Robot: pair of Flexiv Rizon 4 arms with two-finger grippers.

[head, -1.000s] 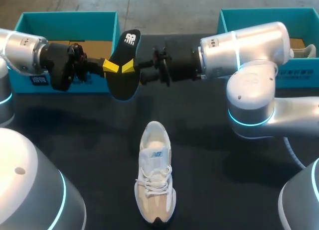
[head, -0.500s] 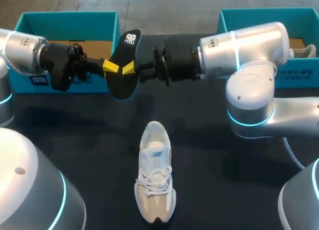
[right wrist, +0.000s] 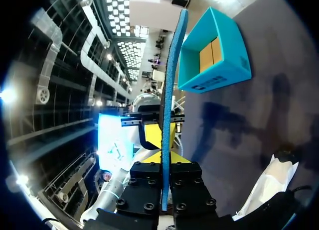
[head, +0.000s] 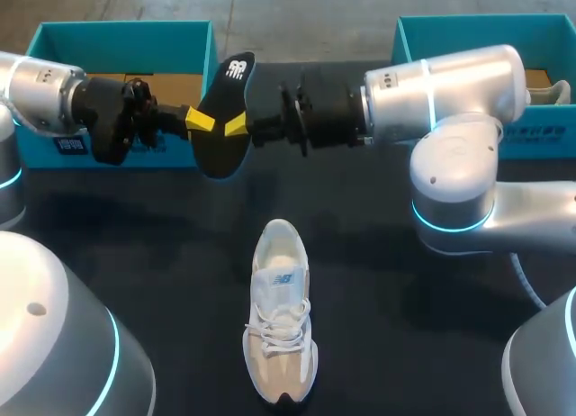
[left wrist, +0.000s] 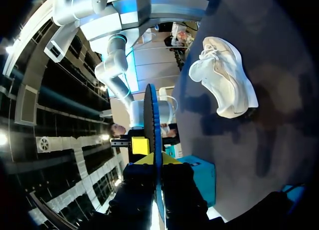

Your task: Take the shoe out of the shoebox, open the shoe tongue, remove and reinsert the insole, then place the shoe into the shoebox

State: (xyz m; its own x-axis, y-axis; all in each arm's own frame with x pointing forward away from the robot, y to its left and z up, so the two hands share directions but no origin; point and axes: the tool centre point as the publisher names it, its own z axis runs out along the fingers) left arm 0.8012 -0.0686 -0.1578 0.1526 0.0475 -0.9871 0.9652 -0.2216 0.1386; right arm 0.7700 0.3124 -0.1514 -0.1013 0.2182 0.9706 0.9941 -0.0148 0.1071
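**Current step: insole removed, reinsertion pending.**

The insole [head: 225,96] is clear of the shoe and held in the air above the far part of the table [head: 405,326], between the two arms. The left gripper [head: 200,121] is clamped on one long edge, one yellow tip on each face. The right gripper [head: 236,125] pinches the opposite edge in the same manner. Each wrist view shows the insole edge-on, running straight out between that arm's own fingers. This looks like a handover or regrasp, not a carry.

The shoe [head: 281,326] lies flat on the table, well apart from the insole and nearer the robot. Its opening faces the arms and its toe points away from them. The laces are tied across the tongue, and the mouth appears pale and vacant.

Two teal shoeboxes stand at the far edge – the left box [head: 126,38] and the right box [head: 477,29]. Which of them belongs to this shoe cannot be told.

**Next move – requirements (judgement):**

1. One gripper must let go, so that the other alone governs the insole.
2. The holding arm should bring the insole down to the mouth of the shoe, toe end leading, tilted to slide under the tongue.
3. The free gripper will likely need to steady the shoe, which nothing restrains at present.
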